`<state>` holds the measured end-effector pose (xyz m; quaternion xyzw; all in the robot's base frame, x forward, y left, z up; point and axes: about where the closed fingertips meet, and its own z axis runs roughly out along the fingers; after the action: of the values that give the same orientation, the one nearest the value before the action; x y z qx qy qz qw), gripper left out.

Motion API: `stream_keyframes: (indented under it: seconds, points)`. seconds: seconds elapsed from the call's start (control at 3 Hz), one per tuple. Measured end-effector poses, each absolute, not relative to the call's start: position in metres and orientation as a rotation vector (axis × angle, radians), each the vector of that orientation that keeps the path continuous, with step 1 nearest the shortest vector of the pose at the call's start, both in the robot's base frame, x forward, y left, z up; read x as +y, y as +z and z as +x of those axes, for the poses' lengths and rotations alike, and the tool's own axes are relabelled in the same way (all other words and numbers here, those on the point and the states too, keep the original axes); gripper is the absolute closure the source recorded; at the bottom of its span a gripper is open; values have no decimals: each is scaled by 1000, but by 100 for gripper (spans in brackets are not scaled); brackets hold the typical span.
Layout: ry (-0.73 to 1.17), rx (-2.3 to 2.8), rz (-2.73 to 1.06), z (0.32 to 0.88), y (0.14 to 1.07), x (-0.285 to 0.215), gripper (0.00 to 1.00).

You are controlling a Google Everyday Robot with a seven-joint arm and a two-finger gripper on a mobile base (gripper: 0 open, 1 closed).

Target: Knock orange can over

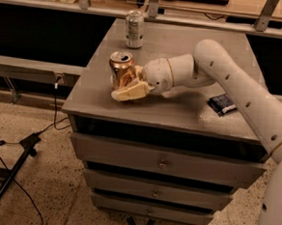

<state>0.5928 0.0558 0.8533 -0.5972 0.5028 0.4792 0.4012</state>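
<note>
Camera view looks down at a grey cabinet whose flat top serves as the surface (189,115). The orange can (120,70) stands on the left part of that surface, near the front-left corner, with its silver top facing up and the drinking opening showing. Its dented, orange-gold side faces the camera, and it has not been tipped onto its side.

The tool (129,91) is low on the surface, directly at the can's right and front. Its cream-coloured end reaches across in front of the lower part of the can and appears to touch it. Whether the tool is spread or pressed together cannot be told from this angle, since the can and the rounded white wrist hide part of it. The white arm (233,79) comes in from the right edge of the picture and bends down over the middle of the surface to reach the can.

A silver-white can (134,29) stands upright near the back-left edge of the surface, well apart from the orange can. A small dark flat packet (222,103) lies on the right side, just beside the arm. Below the surface are grey drawers (163,160) with small knobs. A black stand (11,177) and a cable lie on the speckled floor at the left.
</note>
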Motion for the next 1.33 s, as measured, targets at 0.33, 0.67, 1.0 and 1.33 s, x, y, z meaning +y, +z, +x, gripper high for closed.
stream_keyframes:
  seconds: [0.33,0.67,1.0,1.33]
  points:
    - [1046,1384,-1573,599,879,49,100]
    - [799,1508,-1673,605,918,43,100]
    - [495,1697,-1785,622,949,27,100]
    - [457,1724,-1803,628,940,25,100]
